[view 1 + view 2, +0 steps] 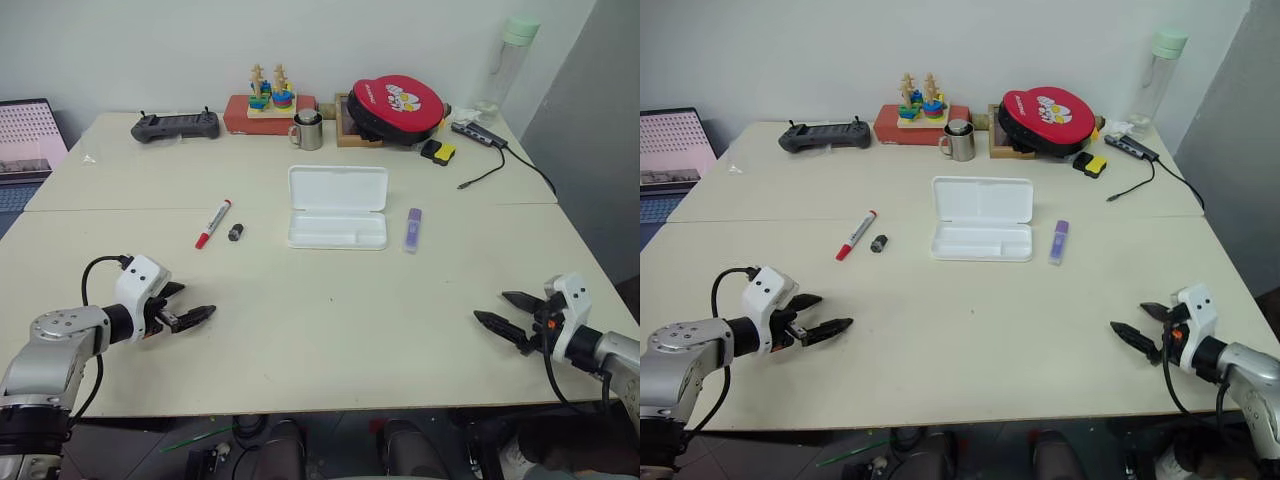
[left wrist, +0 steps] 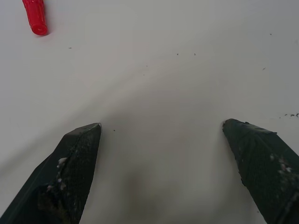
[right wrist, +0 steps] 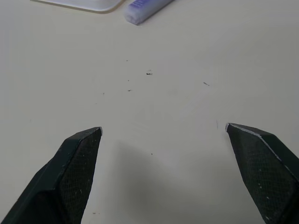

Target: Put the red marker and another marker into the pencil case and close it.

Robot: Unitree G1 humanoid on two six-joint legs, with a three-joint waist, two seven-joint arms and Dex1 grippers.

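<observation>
1. On the table (image 1: 330, 330) in front of you, the case (image 1: 337, 207) lies open near the middle, lid flat toward the far side, tray toward you; the tray looks empty.
2. Your red marker (image 1: 213, 224) lies left of the case, well apart from it, angled with its red cap nearest you. A small black cap (image 1: 235, 232) sits just beside it, between marker and case.
3. Your purple marker (image 1: 413, 229) lies just right of the case, close to its right edge but not touching, running roughly front to back.
4. Your left gripper (image 1: 192, 306) hovers low over the near left part of the table, fingers spread wide and holding nothing. From its wrist camera you see bare tabletop between the fingers (image 2: 74, 158) and the marker's red cap (image 2: 36, 16) at the edge of view.
5. Your right gripper (image 1: 500, 310) hovers over the near right part of the table, fingers also spread wide and empty. Its wrist camera shows the purple marker's end (image 3: 145, 9) and a corner of the case (image 3: 88, 4) ahead, well beyond the fingers (image 3: 77, 158).
6. Along the far edge you have a black controller (image 1: 176, 125), a toy on a red block (image 1: 269, 104), a metal mug (image 1: 308, 130), a red round bag (image 1: 397, 105), a yellow-and-black item (image 1: 438, 151), a cabled hub (image 1: 478, 133) and a bottle (image 1: 510, 60).
</observation>
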